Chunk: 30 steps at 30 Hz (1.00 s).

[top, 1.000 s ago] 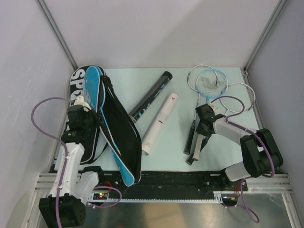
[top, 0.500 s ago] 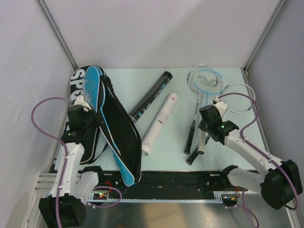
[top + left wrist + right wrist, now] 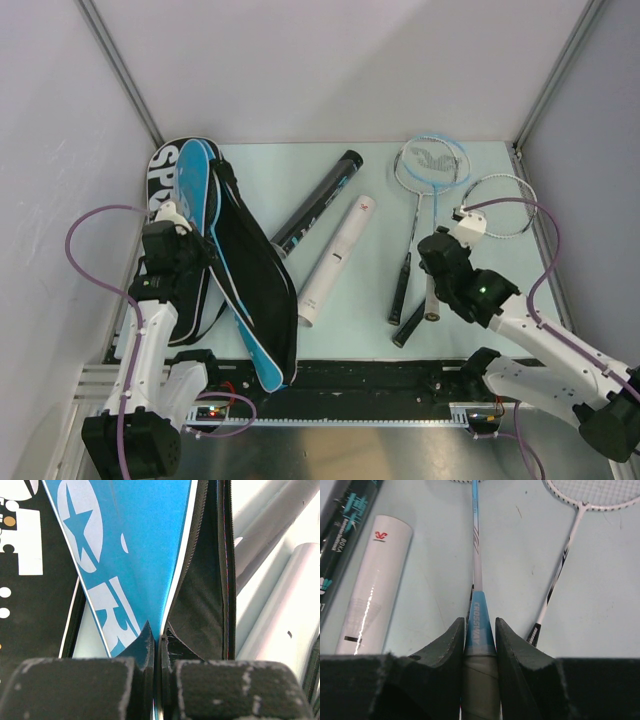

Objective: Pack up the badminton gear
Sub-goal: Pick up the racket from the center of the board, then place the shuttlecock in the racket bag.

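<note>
My right gripper (image 3: pixel 432 278) is shut on the grey grip of the blue racket (image 3: pixel 433 205), just below its blue cone (image 3: pixel 480 625); the racket's head (image 3: pixel 433 162) lies at the back. A silver racket (image 3: pixel 414 225) lies just left of it. A white-framed racket (image 3: pixel 500 205) lies to the right, its shaft (image 3: pixel 555 587) beside my fingers. My left gripper (image 3: pixel 185 250) is shut on the edge of the blue "SPORT" cover (image 3: pixel 125 545), with the black cover (image 3: pixel 200 605) beside it. The black teal-printed tube (image 3: pixel 318 200) and the white tube (image 3: pixel 335 262) lie mid-table. No shuttlecocks show.
The covers (image 3: pixel 250 290) stretch from the back left corner to the near edge. Both tubes also show at the left of the right wrist view, white tube (image 3: pixel 375 580) and black tube (image 3: pixel 342 535). Grey walls enclose the table, with the rail (image 3: pixel 350 380) at the front.
My right gripper has risen with the blue racket, whose shaft swung more upright and whose head shifted left over the silver head. The left arm has not moved.
</note>
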### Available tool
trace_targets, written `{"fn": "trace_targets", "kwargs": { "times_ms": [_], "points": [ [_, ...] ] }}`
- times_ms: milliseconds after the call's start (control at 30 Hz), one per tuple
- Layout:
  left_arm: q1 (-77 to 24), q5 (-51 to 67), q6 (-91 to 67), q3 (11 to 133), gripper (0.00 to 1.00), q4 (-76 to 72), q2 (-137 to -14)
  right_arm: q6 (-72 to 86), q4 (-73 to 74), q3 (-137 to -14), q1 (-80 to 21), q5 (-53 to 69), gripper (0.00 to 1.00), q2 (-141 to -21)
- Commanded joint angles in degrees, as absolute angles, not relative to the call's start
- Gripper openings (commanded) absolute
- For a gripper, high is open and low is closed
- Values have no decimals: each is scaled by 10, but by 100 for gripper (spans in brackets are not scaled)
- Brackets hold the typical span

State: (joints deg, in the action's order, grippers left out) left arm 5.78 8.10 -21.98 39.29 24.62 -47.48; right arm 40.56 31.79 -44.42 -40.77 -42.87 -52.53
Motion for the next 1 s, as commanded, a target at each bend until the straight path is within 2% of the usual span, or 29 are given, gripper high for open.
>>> {"fn": "trace_targets", "kwargs": {
  "times_ms": [0,233,400,667,967],
  "points": [
    [62,81,-221,401,0,203,-463,370,261,-481,-437,-501,0,-505],
    [62,80,-222,401,0,203,-465,336,236,-483,-495,-533,0,-514],
    [61,78,-230,402,0,200,-464,266,165,-483,-562,-556,0,-522],
    [62,74,-254,400,0,192,-463,95,21,-484,-711,-600,0,-574],
    [61,83,-275,405,0,188,-476,47,6,-501,-885,-648,0,-637]
  ]
}}
